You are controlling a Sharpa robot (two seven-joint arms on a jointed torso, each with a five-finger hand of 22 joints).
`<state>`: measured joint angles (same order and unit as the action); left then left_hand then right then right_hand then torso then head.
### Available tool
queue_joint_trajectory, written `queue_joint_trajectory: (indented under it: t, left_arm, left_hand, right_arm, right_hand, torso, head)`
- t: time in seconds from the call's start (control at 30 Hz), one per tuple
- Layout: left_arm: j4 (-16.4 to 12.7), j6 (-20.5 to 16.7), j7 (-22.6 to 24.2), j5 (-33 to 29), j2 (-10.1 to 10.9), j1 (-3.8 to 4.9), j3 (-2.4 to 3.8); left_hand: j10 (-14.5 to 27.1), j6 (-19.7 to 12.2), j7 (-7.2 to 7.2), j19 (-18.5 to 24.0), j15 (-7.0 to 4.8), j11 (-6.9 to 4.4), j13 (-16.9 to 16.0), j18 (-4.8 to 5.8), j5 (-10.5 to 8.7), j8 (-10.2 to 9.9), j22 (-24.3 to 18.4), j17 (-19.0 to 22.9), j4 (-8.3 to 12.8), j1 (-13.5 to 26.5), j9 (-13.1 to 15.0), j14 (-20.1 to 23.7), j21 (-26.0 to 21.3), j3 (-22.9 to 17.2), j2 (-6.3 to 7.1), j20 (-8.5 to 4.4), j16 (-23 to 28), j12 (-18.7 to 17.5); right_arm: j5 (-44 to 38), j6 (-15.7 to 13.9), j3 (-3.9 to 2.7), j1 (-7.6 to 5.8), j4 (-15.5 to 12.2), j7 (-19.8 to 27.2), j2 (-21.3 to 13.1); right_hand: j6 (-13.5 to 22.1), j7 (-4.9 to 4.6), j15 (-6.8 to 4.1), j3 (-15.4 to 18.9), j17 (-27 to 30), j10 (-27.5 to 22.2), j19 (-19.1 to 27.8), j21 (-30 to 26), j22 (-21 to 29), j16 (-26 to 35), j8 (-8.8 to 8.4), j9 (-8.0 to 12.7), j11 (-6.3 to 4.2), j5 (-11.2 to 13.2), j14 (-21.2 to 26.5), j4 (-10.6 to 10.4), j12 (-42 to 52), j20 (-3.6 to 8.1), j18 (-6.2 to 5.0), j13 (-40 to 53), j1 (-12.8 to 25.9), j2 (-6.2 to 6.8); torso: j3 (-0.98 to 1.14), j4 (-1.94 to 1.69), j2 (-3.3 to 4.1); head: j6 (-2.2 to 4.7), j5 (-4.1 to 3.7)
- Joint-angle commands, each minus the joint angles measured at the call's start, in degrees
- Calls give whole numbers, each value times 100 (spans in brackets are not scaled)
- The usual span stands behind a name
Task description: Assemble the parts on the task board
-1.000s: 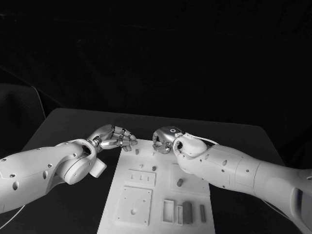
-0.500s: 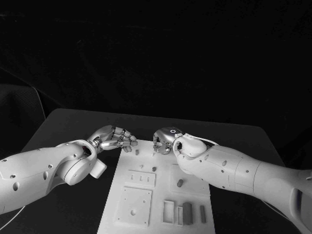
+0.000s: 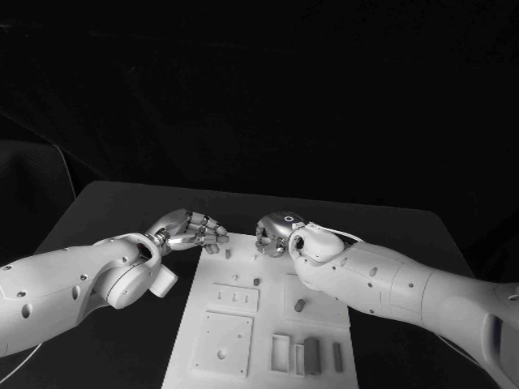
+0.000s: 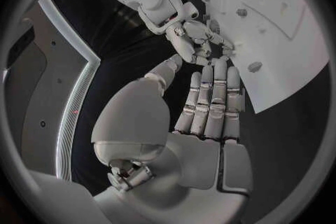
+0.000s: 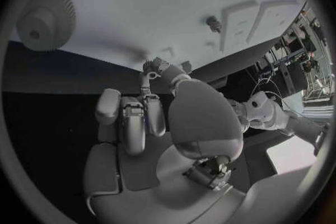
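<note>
The white task board [image 3: 219, 324] lies lengthwise in the middle of the table, and both hands meet at its far end. My left hand [image 3: 190, 230] is at the board's far left corner; the left wrist view shows its fingers [image 4: 212, 102] straight and close together, tips at the board's edge [image 4: 294, 78]. My right hand [image 3: 276, 233] is curled over the far edge, close to the left hand's fingertips. Its thumb and a fingertip [image 5: 151, 65] meet above the board; whether a part sits between them is hidden. Small pegs [image 3: 257, 281] [image 3: 298, 304] stand in the board.
A round gear [image 5: 45, 19] lies on the board near my right hand. Rectangular blocks [image 3: 312, 353] and a square plate [image 3: 224, 342] occupy the board's near end. Black table [image 3: 119, 211] surrounds the board on all sides.
</note>
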<state>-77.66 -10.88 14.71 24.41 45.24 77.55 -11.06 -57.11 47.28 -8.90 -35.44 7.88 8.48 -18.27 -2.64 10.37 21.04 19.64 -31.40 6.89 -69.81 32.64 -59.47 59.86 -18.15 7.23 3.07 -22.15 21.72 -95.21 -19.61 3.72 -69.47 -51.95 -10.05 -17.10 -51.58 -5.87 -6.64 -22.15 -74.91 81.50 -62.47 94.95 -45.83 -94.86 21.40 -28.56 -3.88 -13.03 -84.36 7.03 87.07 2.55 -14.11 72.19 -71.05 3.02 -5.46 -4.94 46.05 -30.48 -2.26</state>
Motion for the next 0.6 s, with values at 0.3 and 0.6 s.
queue_joint_trajectory:
  t: [0.3, 0.6]
  left_arm:
    - [4, -8, 31, -43, -21, 7, 7]
    - [24, -3, 30, -43, -38, 8, 7]
  left_hand:
    - [37, -31, -18, -13, -15, 4, 8, -76, 31, -20, -10, -10, -30, -23, -7, -15, -25, 21, -42, 1, 33, -28]
    - [36, -30, -18, -14, -15, 4, 8, -76, 31, -21, -10, -11, -31, -23, -7, -16, -25, 21, -43, 1, 34, -30]
  right_arm:
    - [39, 90, 6, 7, 14, -13, 28]
    - [42, 143, 6, 2, 28, -37, 33]
  right_hand:
    - [-97, -242, -12, -6, -1944, -6, -29, 847, -22, -739, -99, 51, 1, 24, -1321, -25, -47, -3, -89, -39, 29, 35]
    - [-87, -242, -12, -7, -1932, -11, -30, 845, -25, -734, -107, 55, 1, 31, -1313, -28, -55, -3, -89, -49, 35, 36]
  torso:
    - [-6, -2, 7]
    - [-11, -4, 15]
  head:
    - [1, 5]
    - [-11, 5]
